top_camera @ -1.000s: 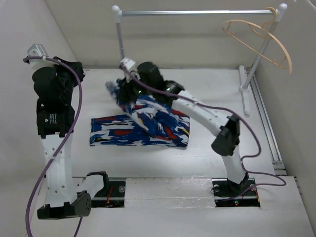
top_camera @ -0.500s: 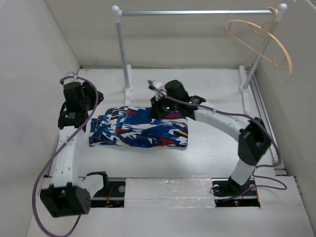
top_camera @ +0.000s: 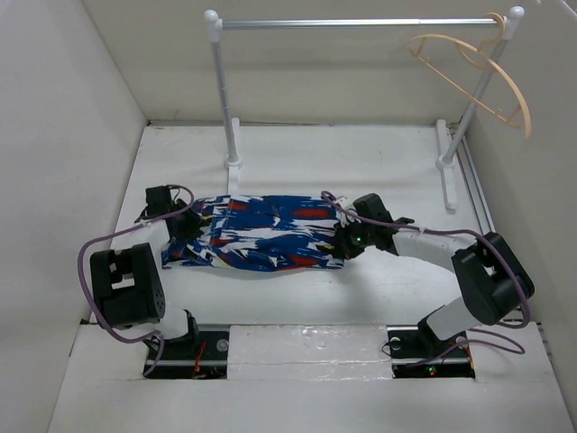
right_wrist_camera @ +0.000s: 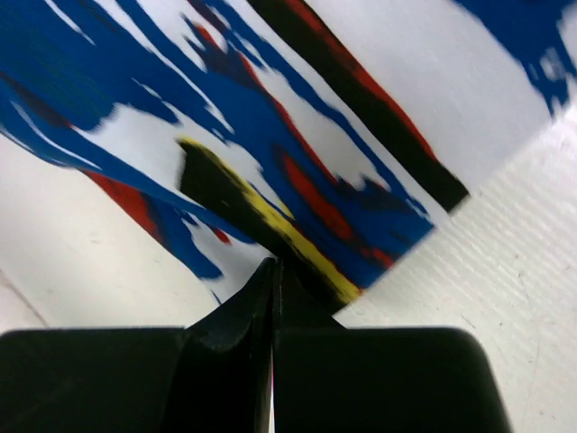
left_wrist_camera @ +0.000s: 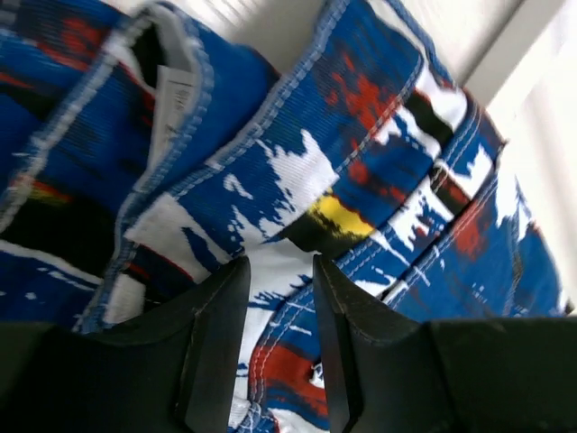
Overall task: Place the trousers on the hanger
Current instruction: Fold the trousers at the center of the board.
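The trousers (top_camera: 261, 234), in a blue, white and red print, lie flat and stretched across the middle of the table. My left gripper (top_camera: 187, 225) is low at their left end. In the left wrist view it (left_wrist_camera: 279, 262) stands open, with its fingers astride a seamed patch of the trousers (left_wrist_camera: 361, 135). My right gripper (top_camera: 345, 244) is at their right end. In the right wrist view it (right_wrist_camera: 273, 262) is shut on a corner of the trousers (right_wrist_camera: 297, 153). The light-tan hanger (top_camera: 524, 117) hangs from the right end of the rail, far from both grippers.
A silver rail (top_camera: 361, 23) on two white posts (top_camera: 219, 90) crosses the back of the white table (top_camera: 361, 162). White walls close in on the left and right. A metal track (top_camera: 491, 234) runs along the table's right edge.
The right gripper held the trousers bunched up at the back; they now lie spread flat, and it has moved to their right end and shut. The left arm came down to their left end and opened.
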Robot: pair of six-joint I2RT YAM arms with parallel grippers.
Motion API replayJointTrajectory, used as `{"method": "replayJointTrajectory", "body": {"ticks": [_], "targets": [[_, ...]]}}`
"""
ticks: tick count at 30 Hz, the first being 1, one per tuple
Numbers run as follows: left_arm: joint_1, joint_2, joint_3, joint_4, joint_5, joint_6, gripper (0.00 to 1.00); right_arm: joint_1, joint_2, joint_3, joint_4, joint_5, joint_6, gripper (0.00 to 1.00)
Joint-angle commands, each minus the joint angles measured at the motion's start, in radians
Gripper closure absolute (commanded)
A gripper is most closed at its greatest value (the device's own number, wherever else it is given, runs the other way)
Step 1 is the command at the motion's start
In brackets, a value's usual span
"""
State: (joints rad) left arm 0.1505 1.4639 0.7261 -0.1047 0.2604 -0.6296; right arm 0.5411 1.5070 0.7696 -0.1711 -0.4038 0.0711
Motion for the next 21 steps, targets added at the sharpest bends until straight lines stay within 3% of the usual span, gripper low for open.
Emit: {"method": "replayJointTrajectory", "body": {"ticks": [1,5,9,12,15,17,21], "targets": [[0.078,-0.033,-0.056,0.028,-0.088,-0.034,0.67,-0.023,0.002,-0.064,0.139,0.011,-0.013,1.0],[0.132,-0.106,-0.067,-0.004,-0.099,-0.041,0.67,-0.062,0.015,-0.134,0.141,0.0,-0.023,1.0],[0.12,-0.198,0.001,-0.029,-0.044,-0.018,0.67,-0.05,-0.082,-0.061,0.0,0.022,-0.059,1.0],[-0.017,-0.263,0.108,-0.069,-0.075,0.011,0.68,-0.038,-0.142,0.037,-0.138,0.014,-0.132,0.91],[-0.224,-0.287,0.191,-0.064,-0.09,0.012,0.74,-0.038,-0.13,0.17,-0.18,-0.036,-0.163,0.86],[-0.389,-0.254,0.239,-0.061,-0.078,-0.002,0.96,-0.052,-0.063,0.25,-0.157,-0.062,-0.172,0.93],[-0.623,-0.16,0.227,0.006,-0.058,-0.018,1.0,-0.087,0.039,0.327,-0.041,-0.085,-0.159,1.0]]}}
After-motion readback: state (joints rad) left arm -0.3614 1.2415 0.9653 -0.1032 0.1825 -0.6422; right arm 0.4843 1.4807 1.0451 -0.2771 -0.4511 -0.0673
